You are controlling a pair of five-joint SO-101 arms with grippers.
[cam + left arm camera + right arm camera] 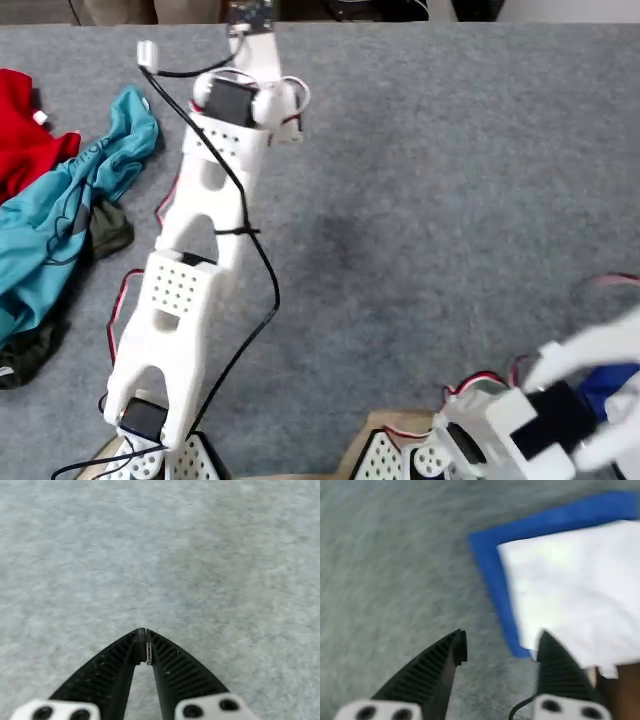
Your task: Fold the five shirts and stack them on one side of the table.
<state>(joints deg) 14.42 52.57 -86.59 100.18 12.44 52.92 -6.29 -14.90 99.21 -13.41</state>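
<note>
Grey felt tabletop (450,180): left gripper (143,645) pinched together, empty; right gripper (502,642) apart beside folded white-on-blue stack (570,595). Between shirts; crumpled teal cotton shirt (60,220) likely needs fetching next.

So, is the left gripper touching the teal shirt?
Apart. Left wrist view: the left gripper hangs shut over bare table; high view: the teal shirt lies off beside that arm.

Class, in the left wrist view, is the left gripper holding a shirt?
No, the left gripper is shut with no cloth between its tips, above the grey table.
</note>
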